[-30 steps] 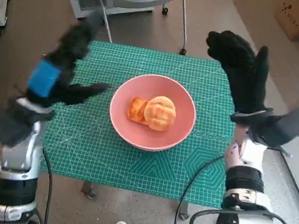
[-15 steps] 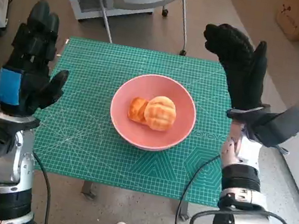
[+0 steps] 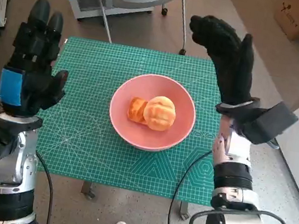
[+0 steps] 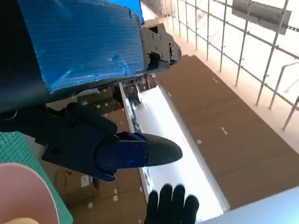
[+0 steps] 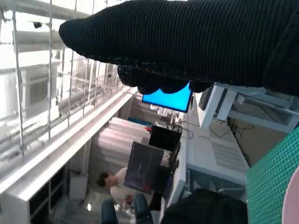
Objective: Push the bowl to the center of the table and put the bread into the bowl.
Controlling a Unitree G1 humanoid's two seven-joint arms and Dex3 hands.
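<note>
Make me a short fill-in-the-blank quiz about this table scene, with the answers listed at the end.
1. The bread lies inside the pink ____.
2. The table is covered by a ____ cutting mat.
3. The left hand carries ____ tape on its back.
4. The right hand, raised above the table, holds ____.

Answers: bowl; green; blue; nothing

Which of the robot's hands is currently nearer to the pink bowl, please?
The right hand, raised open beside the pink bowl's far right rim. The left hand is raised at the table's left edge, farther off.
</note>
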